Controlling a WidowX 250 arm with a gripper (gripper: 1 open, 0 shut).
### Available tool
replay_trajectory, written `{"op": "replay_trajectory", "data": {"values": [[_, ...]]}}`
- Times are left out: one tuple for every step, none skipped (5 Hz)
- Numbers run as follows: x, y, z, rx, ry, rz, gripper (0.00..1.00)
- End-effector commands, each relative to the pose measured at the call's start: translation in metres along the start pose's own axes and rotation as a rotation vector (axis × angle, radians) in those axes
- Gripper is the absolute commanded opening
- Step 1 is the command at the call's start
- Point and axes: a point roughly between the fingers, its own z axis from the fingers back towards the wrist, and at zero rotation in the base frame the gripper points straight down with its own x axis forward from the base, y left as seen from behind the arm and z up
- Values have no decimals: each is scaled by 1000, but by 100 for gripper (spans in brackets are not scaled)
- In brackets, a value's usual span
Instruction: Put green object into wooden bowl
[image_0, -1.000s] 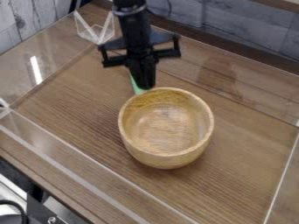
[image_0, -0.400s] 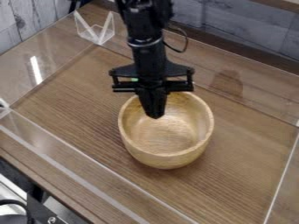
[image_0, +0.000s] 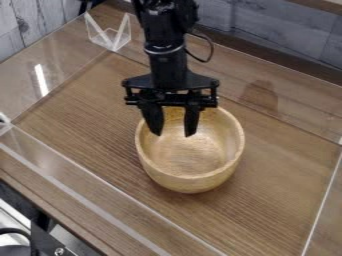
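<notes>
The wooden bowl (image_0: 201, 175) is round and light tan and stands near the middle of the wood-grain table. My gripper (image_0: 175, 122) points straight down over the bowl's far-left part. Its black fingers (image_0: 156, 120) are spread wide apart, with the tips dipping just inside the rim. The gripper is open with nothing visible between its fingers. The green object does not show; it is hidden, and I cannot tell whether it lies in the bowl behind the fingers.
A low clear plastic wall (image_0: 80, 190) runs round the table (image_0: 80, 120), along the front and both sides. A clear plastic stand (image_0: 110, 35) sits at the back left, behind the arm. A grey plank wall lies beyond.
The gripper moved from behind the bowl to over it and sank toward the rim. Its fingers, shut until a moment ago, have now spread open. The green piece no longer shows.
</notes>
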Motion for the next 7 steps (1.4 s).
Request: {"op": "replay_trajectory", "data": {"values": [[-2,-14,18,-16,-68,2,100],[-14,-25,18,-14,-71,9,100],[-22,-32,20,-15,-73,21,100],[-15,-26,19,-19,-72,-14,100],[-7,-19,16,-23,-72,-45,100],[-6,-18,12,-21,-73,-12,0],[-6,-17,5,-11,-73,16,100]]}}
